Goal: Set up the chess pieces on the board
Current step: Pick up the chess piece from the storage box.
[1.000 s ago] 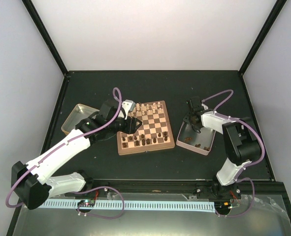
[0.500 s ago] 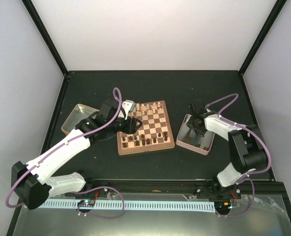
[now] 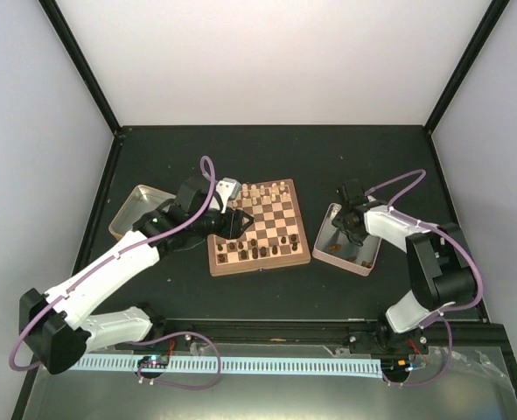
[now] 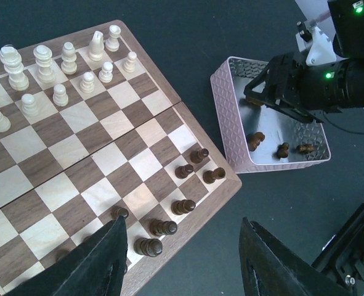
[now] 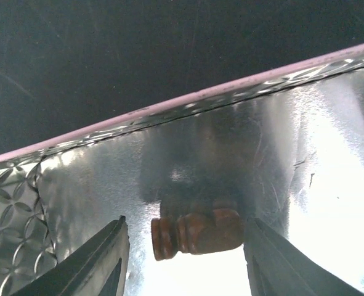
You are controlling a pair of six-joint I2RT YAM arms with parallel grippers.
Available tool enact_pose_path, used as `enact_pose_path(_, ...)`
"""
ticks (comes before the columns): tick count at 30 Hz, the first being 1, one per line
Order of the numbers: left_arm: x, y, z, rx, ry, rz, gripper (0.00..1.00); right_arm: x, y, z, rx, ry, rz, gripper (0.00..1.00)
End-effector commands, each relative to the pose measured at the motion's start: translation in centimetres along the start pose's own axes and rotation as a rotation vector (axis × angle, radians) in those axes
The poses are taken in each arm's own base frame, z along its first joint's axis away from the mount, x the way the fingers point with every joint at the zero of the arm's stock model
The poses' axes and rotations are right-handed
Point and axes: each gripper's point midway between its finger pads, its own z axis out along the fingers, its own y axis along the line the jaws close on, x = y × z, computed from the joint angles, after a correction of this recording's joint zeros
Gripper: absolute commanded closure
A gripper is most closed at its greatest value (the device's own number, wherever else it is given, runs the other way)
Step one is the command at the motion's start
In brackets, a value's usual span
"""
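Observation:
The board [image 3: 260, 266] lies mid-table; in the left wrist view [image 4: 77, 160] cream pieces [image 4: 66, 57] stand along its far rows and several dark pieces [image 4: 183, 206] stand near its near edge. My left gripper [image 3: 233, 223] hovers open and empty over the board's left part, its jaws [image 4: 191, 262] wide apart. My right gripper [image 3: 351, 224] is down inside the pink-rimmed tray [image 3: 363, 269]. In the right wrist view its open jaws [image 5: 188, 223] straddle a dark piece [image 5: 197, 234] lying on its side on the tray floor.
A yellow-rimmed metal tin [image 3: 127, 217] sits left of the board. The pink tray [image 4: 231, 145] holds a few more dark pieces [image 4: 283, 148] near its front wall. Black frame rails border the table.
My right gripper has moved slightly toward the near side, with its elbow swinging right. The left arm has not moved.

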Motion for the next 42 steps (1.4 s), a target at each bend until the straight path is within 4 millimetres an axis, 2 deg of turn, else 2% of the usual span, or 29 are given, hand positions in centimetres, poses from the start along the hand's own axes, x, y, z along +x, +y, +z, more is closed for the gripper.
enact_pose_path(1,-0.4,-0.2,-0.6,0.012,-0.026,0.013,0.48,-0.5,-0.2,0.3,0.031,-0.023,0.04,0.5)
enact_pose_path(8,-0.5,-0.4,-0.5,0.024,-0.025,0.022,0.48,0.0,-1.9,0.9,0.134,-0.004,0.039,0.47)
enact_pose_path(14,-0.6,-0.5,-0.7,0.031,-0.03,0.029,0.48,0.2,-2.4,0.0,0.14,-0.013,0.025,0.5)
enact_pose_path(21,-0.5,-0.6,-0.8,0.038,-0.034,0.031,0.48,1.4,-1.9,-0.9,0.104,0.005,-0.011,0.49)
enact_pose_path(27,-0.4,-0.6,-0.9,0.041,-0.034,0.031,0.48,2.6,-2.1,-0.7,0.094,0.029,-0.02,0.6)
enact_pose_path(30,-0.4,-0.6,-0.9,0.043,-0.033,0.028,0.48,2.5,-2.2,-0.5,0.102,0.021,-0.029,0.65)
enact_pose_path(42,-0.3,-0.5,-0.8,0.042,-0.029,0.023,0.48,1.9,-1.0,0.6,0.101,0.017,-0.109,0.67)
